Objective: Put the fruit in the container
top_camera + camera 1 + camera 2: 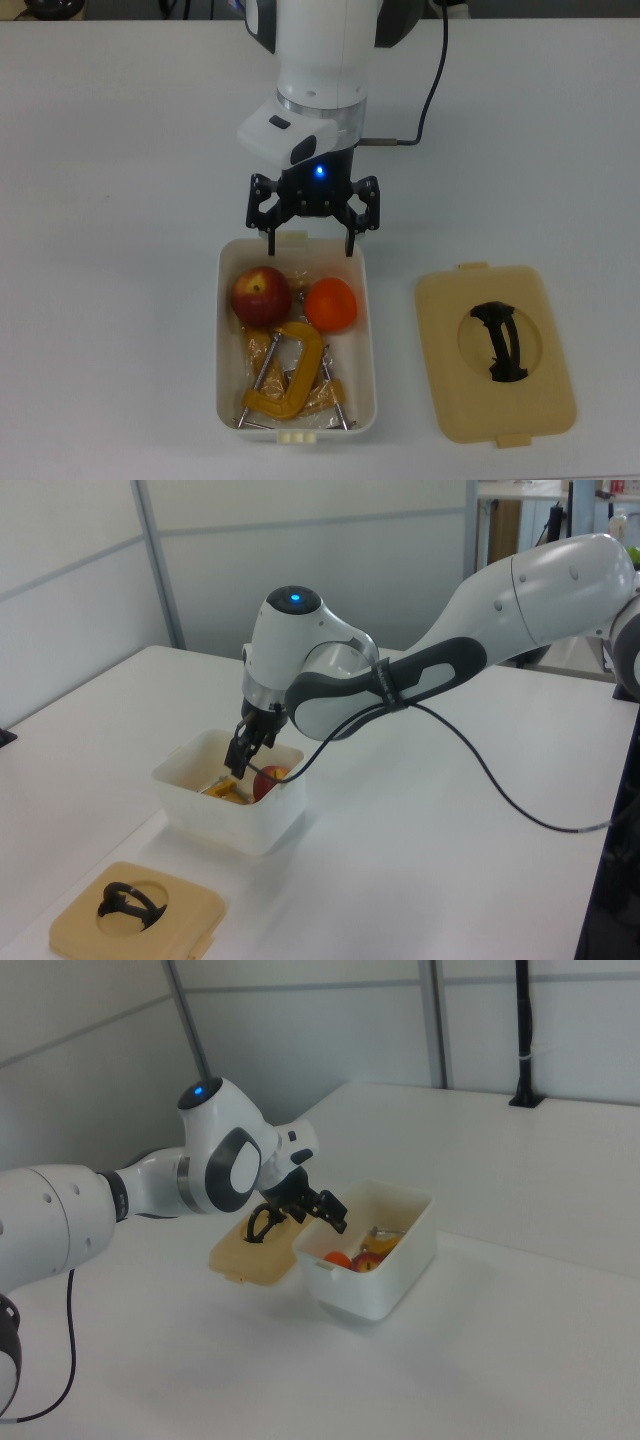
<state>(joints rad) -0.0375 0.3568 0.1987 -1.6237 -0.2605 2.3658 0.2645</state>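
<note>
Two fruits were seen inside the container (362,330): the apple (261,295) toward 10 o'clock of the box in the top view, the orange (331,304) just beside it toward 2 o'clock. Both lay in the end of the box nearest the arm, and the pair looked to be touching or nearly so. The yellow C-clamps (286,378) were lying in the other half, toward 6 o'clock, with the upper clamp's curved frame close under both fruits.

The gripper (311,246) was held above the container's 12 o'clock rim, spread wide with nothing between its fingers; the gap was roughly as wide as the orange itself. The tan lid (495,353) was lying flat on the table at 3 o'clock of the box, apart from it.

With both fruits in the box, the task was judged complete or very nearly so.

Each fruit would be expected to handle as a firm, moderately light ball, smooth enough to roll or slip if pinched off-centre. A hold across the widest part, fingers on opposite sides, would be judged soundest. The apple's skin could be bruised by a hard squeeze; the orange's rind would give slightly.
</note>
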